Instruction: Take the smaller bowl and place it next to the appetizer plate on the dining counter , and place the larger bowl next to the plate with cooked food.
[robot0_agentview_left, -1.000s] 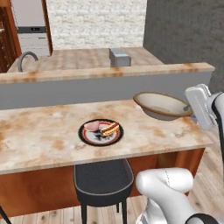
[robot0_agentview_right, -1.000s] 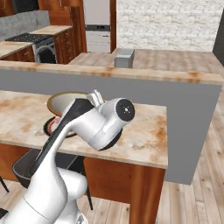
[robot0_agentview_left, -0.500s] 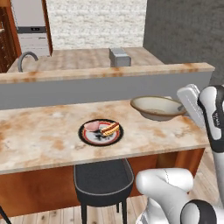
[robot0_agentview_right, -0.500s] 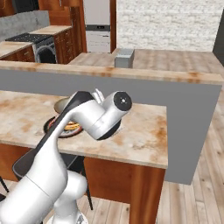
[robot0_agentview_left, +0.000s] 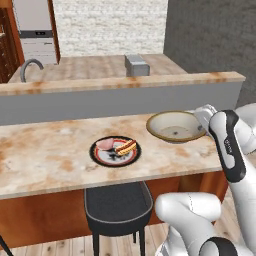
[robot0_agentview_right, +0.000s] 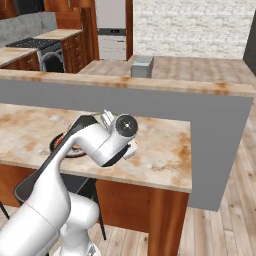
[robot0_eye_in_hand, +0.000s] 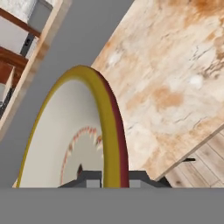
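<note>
My gripper is shut on the right rim of the larger bowl, a wide cream bowl with an olive-gold rim. I hold it just above the dining counter. In the hand view the bowl stands on edge, its rim pinched between my gripper tips. To the bowl's left lies the plate with cooked food, dark and red-rimmed, with a small gap between them. Behind my arm, part of the plate shows. The smaller bowl and the appetizer plate are out of view.
A grey raised wall with a stone ledge runs right behind the counter. A dark stool stands under the counter's front edge. Beyond the ledge are a worktop with a faucet and a grey box.
My gripper has carried the larger bowl to the left and slightly down, closer to the plate. The plate has not moved.
</note>
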